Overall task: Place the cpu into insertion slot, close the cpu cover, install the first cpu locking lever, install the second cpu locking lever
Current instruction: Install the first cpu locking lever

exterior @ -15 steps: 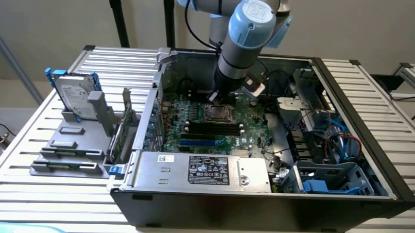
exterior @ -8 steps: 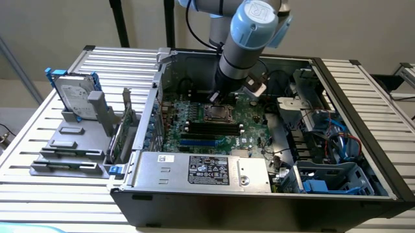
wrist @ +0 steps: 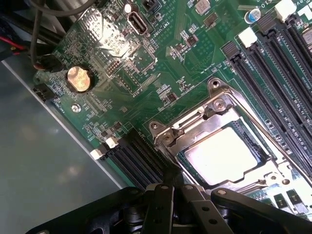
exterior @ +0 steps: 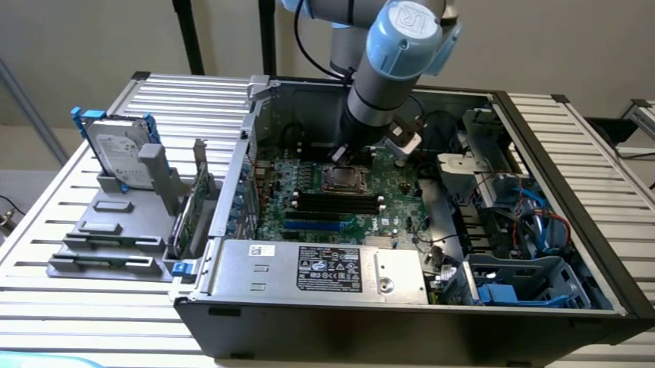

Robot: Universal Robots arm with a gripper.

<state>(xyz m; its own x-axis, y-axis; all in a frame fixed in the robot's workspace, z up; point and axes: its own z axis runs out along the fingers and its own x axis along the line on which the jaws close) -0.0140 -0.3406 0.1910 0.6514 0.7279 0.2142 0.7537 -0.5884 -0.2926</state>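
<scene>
A white "R" shows on the blue round cap of the robot arm (exterior: 406, 21); the white label on the silver metal power supply box (exterior: 330, 270) is illegible.

An open computer case (exterior: 573, 230) lies on a slatted table (exterior: 184, 100). The robot arm (exterior: 394, 69) reaches down into the case toward the green motherboard (exterior: 338, 199), ending just beside the insertion slot (exterior: 341, 179) near the motherboard's far edge. A hard drive (exterior: 118, 149) stands in a grey holder (exterior: 113, 230) by the table's edge at the exterior view's left.
</scene>
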